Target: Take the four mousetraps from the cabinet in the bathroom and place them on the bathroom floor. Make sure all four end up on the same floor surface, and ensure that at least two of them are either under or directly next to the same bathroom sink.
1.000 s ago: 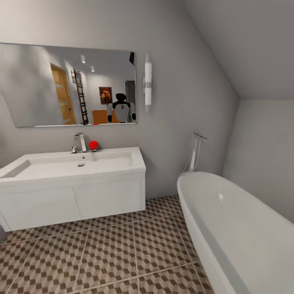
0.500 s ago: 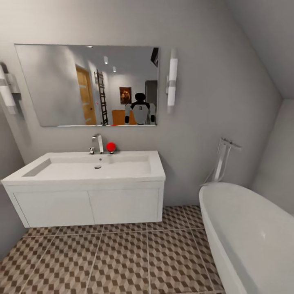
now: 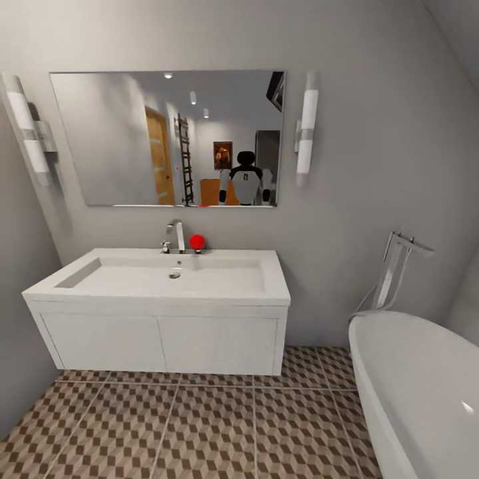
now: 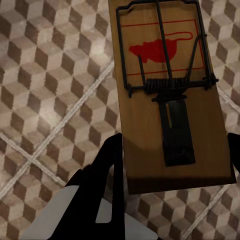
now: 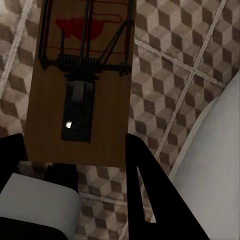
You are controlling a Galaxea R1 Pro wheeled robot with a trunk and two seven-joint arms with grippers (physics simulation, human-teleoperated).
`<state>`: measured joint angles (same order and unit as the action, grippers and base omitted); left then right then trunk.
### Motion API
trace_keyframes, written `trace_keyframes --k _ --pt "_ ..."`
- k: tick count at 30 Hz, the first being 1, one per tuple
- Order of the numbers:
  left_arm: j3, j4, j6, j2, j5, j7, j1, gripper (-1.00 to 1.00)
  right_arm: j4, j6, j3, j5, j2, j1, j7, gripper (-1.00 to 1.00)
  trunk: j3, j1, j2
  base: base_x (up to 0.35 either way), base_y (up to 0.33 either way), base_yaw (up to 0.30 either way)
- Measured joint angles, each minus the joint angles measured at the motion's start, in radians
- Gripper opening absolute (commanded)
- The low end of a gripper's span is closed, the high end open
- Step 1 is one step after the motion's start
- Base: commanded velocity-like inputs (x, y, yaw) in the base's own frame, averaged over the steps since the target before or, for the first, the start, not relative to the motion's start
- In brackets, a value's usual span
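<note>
Head view: the camera is swinging left and settling squarely on the sink, which a second ago was lying off toward the picture's left edge and is now sitting near the middle, with the left wall lamp coming into sight. The tub is sliding out toward the right edge. The whole picture is shifting, so this is the robot turning, not the fixtures moving. The tiled floor in front of the vanity is lying open, and the mirror is showing the robot's reflection facing the sink. That suggests the approach is lining up on the drop zone the task is asking for, beside or under this sink.

Left wrist view: the left tool is clamping the near end of a mousetrap, its black fingers pressing on either edge of the wooden board. The trap is hanging above the floor, not resting on it.

Right wrist view: the right tool is likewise gripping a second trap by its near end, held above the tiles, with the tub's white wall just beside.

Both traps are being carried, so neither is placed yet; lowering them close to the vanity looks like the coming step.
</note>
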<state>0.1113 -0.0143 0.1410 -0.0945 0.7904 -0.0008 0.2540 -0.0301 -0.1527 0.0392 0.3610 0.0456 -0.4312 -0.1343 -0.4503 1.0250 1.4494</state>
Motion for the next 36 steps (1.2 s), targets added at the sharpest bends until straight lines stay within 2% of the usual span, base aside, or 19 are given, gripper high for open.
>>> trace_keyframes --k 11,23,27,30,32,33,34,35,36 --pt "0.0 0.0 0.001 0.001 -0.002 0.0 0.0 -1.0 0.0 -0.004 0.0 0.001 0.001 0.0 0.003 -1.0 0.0 0.0 0.0 0.005 0.0 0.006" --pt "0.001 -0.001 0.001 0.001 -0.003 -0.001 0.0 -1.0 0.0 0.001 -0.001 -0.002 0.0 0.0 0.002 -1.0 0.0 0.0 0.0 0.0 0.0 0.103" --pt "0.003 -0.002 0.0 0.009 -0.009 -0.003 0.0 -1.0 0.0 0.003 -0.002 -0.004 -0.001 0.0 0.002 -1.0 0.0 0.0 0.0 0.0 0.0 0.009" --pt "0.014 -0.005 -0.001 0.027 -0.032 -0.005 0.0 -1.0 0.0 0.004 -0.005 -0.007 -0.002 0.0 0.002 -1.0 0.0 0.0 0.0 0.0 0.0 0.003" --pt "0.031 -0.01 -0.003 0.041 -0.076 -0.005 0.0 -1.0 0.001 0.004 -0.016 -0.016 -0.004 0.0 0.002 -1.0 0.0 0.0 0.0 0.0 0.0 0.001" --pt "0.044 -0.024 -0.007 0.048 -0.115 -0.004 0.002 -1.0 0.003 0.003 -0.029 -0.03 -0.009 0.0 0.003 -1.0 0.0 0.0 0.0 0.0 0.0 0.0" --pt "0.048 -0.037 -0.01 0.052 -0.137 -0.003 0.003 -1.0 0.004 0.003 -0.036 -0.039 -0.014 0.0 0.003 -1.0 0.0 0.0 0.0 0.0 0.0 0.0" --pt "0.055 -0.073 -0.024 0.058 -0.18 -0.001 0.004 -1.0 0.009 0.003 -0.052 -0.061 -0.028 0.0 0.005 -1.0 0.0 0.0 0.0 0.0 0.0 0.0" --pt "0.056 -0.098 -0.038 0.061 -0.202 0.0 0.004 -1.0 0.013 0.003 -0.059 -0.074 -0.037 0.0 0.006 -1.0 0.0 0.0 0.0 0.0 0.0 0.0"
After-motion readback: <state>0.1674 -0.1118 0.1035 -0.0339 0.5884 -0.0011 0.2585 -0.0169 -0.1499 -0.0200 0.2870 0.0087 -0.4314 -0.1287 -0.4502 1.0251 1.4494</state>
